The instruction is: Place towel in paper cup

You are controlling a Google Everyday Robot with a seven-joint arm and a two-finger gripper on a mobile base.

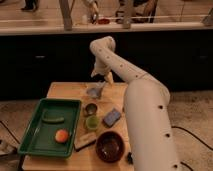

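A crumpled grey-blue towel (96,91) is at the back middle of the wooden table (65,91). My gripper (102,79) is directly above the towel. I cannot tell whether it is touching the top of the towel or clear of it, or whether the towel hangs from it or rests on the table. A small dark-rimmed paper cup (91,108) stands just in front of the towel. A green cup (92,122) stands just in front of the paper cup. My white arm (145,115) reaches in from the lower right.
A green tray (30,135) on the left holds an orange fruit (61,135) and a green item (52,119). A blue sponge (112,117), a brown bowl (110,146) and a brown-and-white bar (85,141) lie near the front. A dark counter wall stands behind the table.
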